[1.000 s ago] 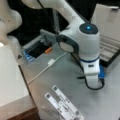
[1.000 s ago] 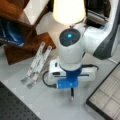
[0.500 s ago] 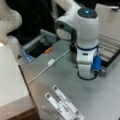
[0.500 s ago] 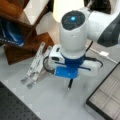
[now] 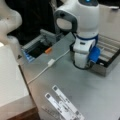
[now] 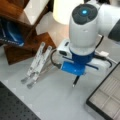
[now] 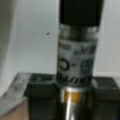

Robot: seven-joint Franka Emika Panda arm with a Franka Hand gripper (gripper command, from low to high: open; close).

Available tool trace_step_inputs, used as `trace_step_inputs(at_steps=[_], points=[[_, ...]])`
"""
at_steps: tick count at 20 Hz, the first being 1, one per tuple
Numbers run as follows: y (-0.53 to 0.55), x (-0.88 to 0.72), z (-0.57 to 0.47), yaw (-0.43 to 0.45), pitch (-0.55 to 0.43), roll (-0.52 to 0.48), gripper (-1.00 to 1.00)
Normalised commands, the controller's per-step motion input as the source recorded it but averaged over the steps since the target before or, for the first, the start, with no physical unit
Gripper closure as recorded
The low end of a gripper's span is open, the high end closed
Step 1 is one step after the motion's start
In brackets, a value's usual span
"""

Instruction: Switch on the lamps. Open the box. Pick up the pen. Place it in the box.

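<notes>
Gripper [image 6: 75,80] is clamped on the pen [image 7: 76,62], which is held roughly level, sticking out sideways from it and clear of the table [image 6: 50,100] in a front view. The wrist view is filled by the pen's dark end and printed barrel, so the grip sits toward the pen's other end. The box [image 5: 110,53] lies open just behind and beside the gripper in a front view, its grey compartments [image 6: 110,93] exposed; lid already up. A lit lamp shade [image 6: 63,10] glows beyond the arm. The white strips [image 6: 37,62] lie off to the gripper's side, untouched. The white cable [image 5: 50,63] runs past the gripper toward the dark tray [image 5: 37,48].
</notes>
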Motion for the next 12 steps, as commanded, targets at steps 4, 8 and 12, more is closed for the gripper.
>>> trace_step_inputs(at_steps=[4, 8, 12], points=[[0.21, -0.25, 0.05, -0.172, -0.037, -0.148, 1.00], [0.24, -0.18, 0.03, -0.231, -0.039, -0.119, 1.00], [0.23, -0.12, 0.01, -0.214, -0.027, -0.125, 1.00]])
